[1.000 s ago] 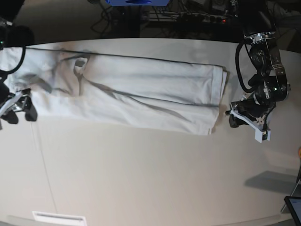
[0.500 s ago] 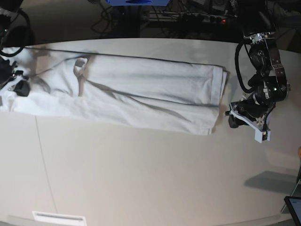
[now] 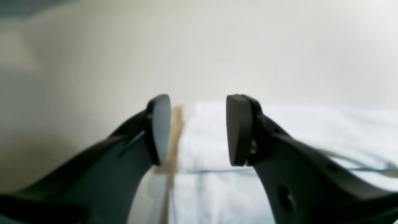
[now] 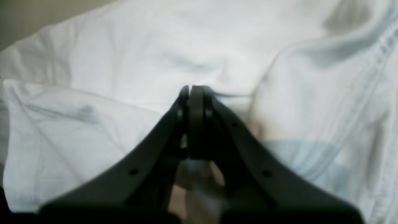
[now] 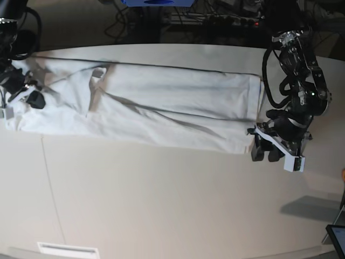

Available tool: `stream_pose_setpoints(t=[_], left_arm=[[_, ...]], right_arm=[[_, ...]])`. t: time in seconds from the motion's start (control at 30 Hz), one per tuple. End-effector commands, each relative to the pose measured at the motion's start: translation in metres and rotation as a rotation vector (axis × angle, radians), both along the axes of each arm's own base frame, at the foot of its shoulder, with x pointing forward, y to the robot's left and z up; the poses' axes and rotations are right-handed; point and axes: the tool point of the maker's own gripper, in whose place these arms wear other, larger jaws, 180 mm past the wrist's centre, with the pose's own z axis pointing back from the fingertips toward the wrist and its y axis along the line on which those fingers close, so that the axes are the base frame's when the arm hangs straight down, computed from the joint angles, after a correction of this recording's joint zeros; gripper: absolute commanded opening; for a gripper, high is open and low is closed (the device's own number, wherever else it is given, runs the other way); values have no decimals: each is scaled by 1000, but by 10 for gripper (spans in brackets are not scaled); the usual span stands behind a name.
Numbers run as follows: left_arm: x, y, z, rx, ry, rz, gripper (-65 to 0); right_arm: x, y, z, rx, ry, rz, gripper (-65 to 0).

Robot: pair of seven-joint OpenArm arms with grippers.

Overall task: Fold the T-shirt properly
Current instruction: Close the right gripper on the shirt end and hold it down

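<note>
The white T-shirt [image 5: 161, 108] lies as a long folded strip across the far half of the table [image 5: 161, 205]. My right gripper [image 5: 33, 99] is over its left end. In the right wrist view that gripper [image 4: 192, 90] is shut, its tips sunk in the T-shirt [image 4: 108, 56], and creases run out from them. My left gripper [image 5: 263, 152] stands open at the strip's near right corner. In the left wrist view its fingers [image 3: 161, 127] straddle the edge of the T-shirt [image 3: 295, 140] with nothing between them.
Cables and dark equipment [image 5: 215, 21] fill the floor behind the table's far edge. A blue object [image 5: 156, 2] sits at the top. A white label [image 5: 67, 250] lies near the front left, and a screen corner [image 5: 337, 237] shows at the front right.
My right gripper moved from the table's left edge onto the shirt's left end and shut. My left gripper shifted toward the shirt's near right corner, still open.
</note>
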Motion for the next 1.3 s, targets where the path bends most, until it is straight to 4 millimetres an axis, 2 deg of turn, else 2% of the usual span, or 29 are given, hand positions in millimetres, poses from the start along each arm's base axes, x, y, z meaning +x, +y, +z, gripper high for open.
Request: stream_pose_setpoints(t=[0.0,0.2,0.3,0.37,0.5,0.67,0.73,0.8,0.93,1.03,1.1,1.27], left_arm=[[10,-4,24,-6,-81,-11,-371],[18,-37,27,-184,-95,-79,-371],[18,-42,11,-210,-46,-90,-371],[13,-40,-9,-222,9,-80,-371],[3,-35,-38,-240,90,-56,-371],[-4,-33,-48,-232,122,-55,-371],[-5,-33,-48,-229,123,-56,-371],[-7,-30,-50,-225,129,-50,-371],[-9,-11,-48,-171,132,-41,-371],[-9,0,-46,-139,134,-35,-363],[-8,5,-43,-119,132,-35,-361],[-9,12,-42,-97,136,-33,-359]], right_arm=[[6,0,16,-18,-49,29,-650],[18,-5,69,-95,-197,42,-650],[15,-1,78,-122,-214,69,-650],[11,7,85,-139,-228,108,-650],[-5,39,94,-183,-242,301,-650],[-17,62,73,-113,-175,292,-650],[-16,65,67,-91,-164,278,-650],[-17,62,59,-76,-139,265,-650],[-17,59,54,-69,-127,256,-650],[-18,56,42,-42,-96,234,-650],[-22,51,25,-26,-46,214,-650],[-27,30,-13,-124,93,196,-650]])
